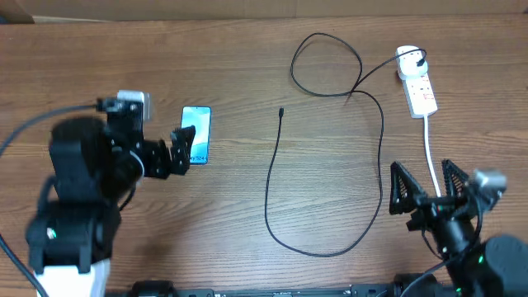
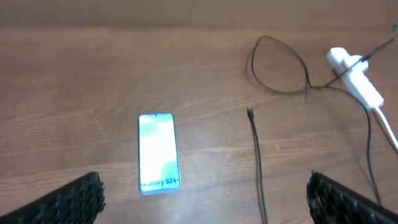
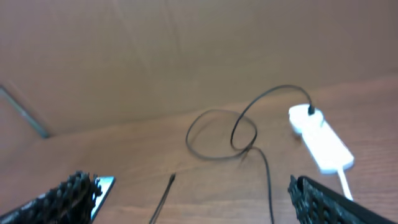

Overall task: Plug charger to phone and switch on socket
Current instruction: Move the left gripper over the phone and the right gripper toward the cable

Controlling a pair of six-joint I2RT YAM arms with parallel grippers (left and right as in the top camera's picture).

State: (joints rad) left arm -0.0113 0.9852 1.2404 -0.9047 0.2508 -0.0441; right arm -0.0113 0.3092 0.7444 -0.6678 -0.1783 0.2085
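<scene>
Both pairs of jaws stand released and empty: the left jaws hover by the phone [image 1: 198, 136], the right jaws near the socket's white cord [image 1: 430, 157]. Farther out, the charger [image 1: 381, 148] loops loosely over the surface, its tip [image 1: 281, 111] well apart from the phone. I fear the slack could snag and tug the socket [image 1: 417, 82].

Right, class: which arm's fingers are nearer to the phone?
Left. The left arm's fingers are closer to the phone; the right arm's fingers are far across the table, by the power strip's white cord.
</scene>
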